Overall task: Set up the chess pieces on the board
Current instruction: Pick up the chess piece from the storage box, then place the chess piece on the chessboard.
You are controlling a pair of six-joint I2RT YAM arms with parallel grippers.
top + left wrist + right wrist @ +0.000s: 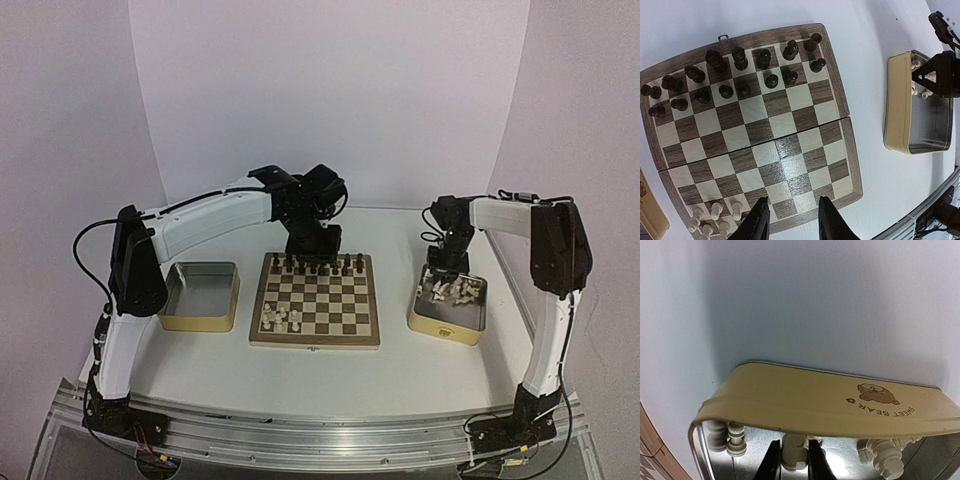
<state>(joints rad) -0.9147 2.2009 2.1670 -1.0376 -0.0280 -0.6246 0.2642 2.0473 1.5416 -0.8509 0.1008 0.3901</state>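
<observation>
Board (765, 135): lies flat in the middle of the worktop (400, 370), between the left tin (200, 322) and the right tin (840, 410); a seam runs left to right across its middle.
Dark pieces (740, 57): stand upright across the two far rows of the board, several off the centres of their squares.
White pieces (715, 212): small cluster upright in the near left corner of the board, crowded over the last two rows; many more jumbled in the right tin.
Left tin: sits left of the board, apart from it; yellowish wall, bare metal floor showing.
Right tin: sits right of the board, apart from it; bear drawing and the words SWEET BEAR on one yellowish wall.
Left tool (792, 202): hangs high over the far side of the board, pointing down; fingers apart with only the board showing between them; open, gripping nothing.
Right tool (793, 444): down inside the right tin, close to the labelled wall; fingers close on either side of one white piece (794, 457), closed on it.
White piece: lies inside the right tin between the right tool's fingers, both fingers against its sides; on the tin floor or lifted off it, cannot tell.
Neighbours: more white pieces left and right of the fingers, resting on the metal floor, apart from the tool.
</observation>
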